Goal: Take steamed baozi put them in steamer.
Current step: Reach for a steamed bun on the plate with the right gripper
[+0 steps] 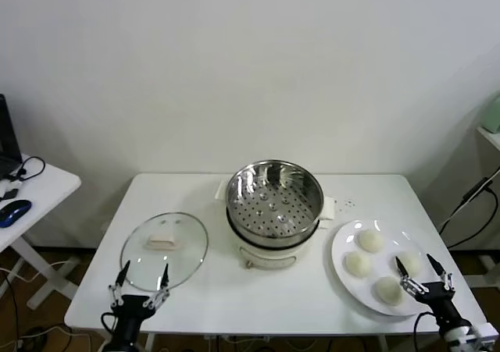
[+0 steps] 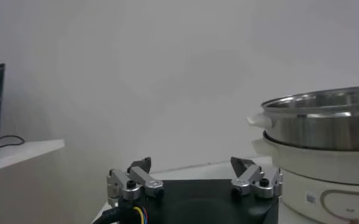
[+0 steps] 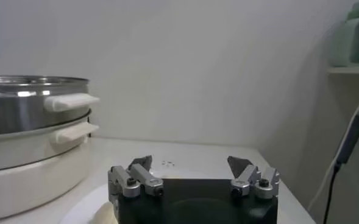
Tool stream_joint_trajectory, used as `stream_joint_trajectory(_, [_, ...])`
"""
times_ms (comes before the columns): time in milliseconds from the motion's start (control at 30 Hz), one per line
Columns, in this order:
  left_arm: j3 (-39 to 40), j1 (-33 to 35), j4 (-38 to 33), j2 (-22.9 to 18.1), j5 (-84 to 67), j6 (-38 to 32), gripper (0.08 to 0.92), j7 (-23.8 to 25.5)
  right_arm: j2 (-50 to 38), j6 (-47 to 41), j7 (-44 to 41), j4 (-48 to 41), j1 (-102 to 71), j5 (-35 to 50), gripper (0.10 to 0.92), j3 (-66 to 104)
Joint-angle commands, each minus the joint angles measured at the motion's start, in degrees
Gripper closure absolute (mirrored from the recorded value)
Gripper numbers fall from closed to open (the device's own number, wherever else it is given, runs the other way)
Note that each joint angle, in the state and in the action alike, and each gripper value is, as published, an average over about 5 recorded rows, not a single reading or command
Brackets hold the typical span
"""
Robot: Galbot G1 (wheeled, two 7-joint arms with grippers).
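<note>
The steamer (image 1: 273, 200) is a shiny steel basket with a holed bottom on a white cooker base, standing mid-table with nothing in it. Several cream-white steamed baozi (image 1: 370, 240) lie on a white plate (image 1: 339, 250) to its right. My right gripper (image 1: 423, 270) hovers open over the plate's near right edge, beside one bun (image 1: 408, 263). In the right wrist view the right gripper (image 3: 191, 161) holds nothing, with the steamer (image 3: 27, 109) off to one side. My left gripper (image 1: 143, 278) stands open at the near left edge of the table; the left wrist view shows that left gripper (image 2: 192, 163) holding nothing.
A flat glass lid (image 1: 164, 247) lies on the table left of the steamer, just beyond the left gripper. A side table with a blue mouse (image 1: 16, 211) stands farther left. Cables (image 1: 469, 204) hang past the table's right edge.
</note>
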Motion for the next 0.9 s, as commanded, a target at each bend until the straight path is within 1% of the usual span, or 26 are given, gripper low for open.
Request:
stream_joint_trajectory(33, [0.49, -0.09, 0.19, 0.16, 1.29, -0.20, 0.177, -0.29, -1.85, -1.40, -1.63, 0.26, 2.36, -2.19, 0.203, 0.80])
stream_joint_trajectory(100, [0.98, -0.24, 0.38, 0.29, 1.52, -0.17, 0.177, -0.60, -5.00, -4.82, -1.97, 0.13, 4.61, -6.08, 0.203, 0.34])
stream_joint_trajectory(167, [1.54, -0.56, 0.75, 0.33, 1.71, -0.24, 0.177, -1.00, -9.93, -10.02, -3.09, -0.40, 7.88, -9.82, 0.203, -0.87])
stream_joint_trajectory(267, [2.22, -0.98, 1.08, 0.29, 1.73, -0.30, 0.177, -1.32, -18.52, -14.61, -7.77, -3.35, 12.96, -11.61, 0.203, -4.58])
stream_joint_trajectory(400, [2.79, -1.55, 1.02, 0.44, 1.68, -0.23, 0.177, -1.78, -29.76, -13.90, -17.38, -10.32, 20.89, -13.25, 0.203, -13.00])
stream_joint_trajectory(500, [3.00, -2.22, 1.13, 0.56, 1.58, 0.19, 0.177, -2.77, -35.76, -13.34, -25.51, -16.26, 29.62, -14.99, 0.203, -21.92])
stream_joint_trajectory(633, [3.15, -2.99, 1.42, 0.62, 1.46, 0.58, 0.177, -3.77, -41.05, -12.54, -34.99, -22.31, 45.75, -17.43, 0.203, -39.26])
stream_joint_trajectory(767, [2.96, -3.51, 1.53, 0.68, 1.37, 0.90, 0.177, -3.92, -43.31, -12.20, -40.34, -26.39, 61.66, -18.11, 0.203, -59.03])
stream_joint_trajectory(900, [2.45, -3.92, 1.55, 0.72, 1.33, 1.35, 0.177, -3.92, -43.23, -11.38, -44.22, -29.78, 73.07, -19.33, 0.203, -73.92])
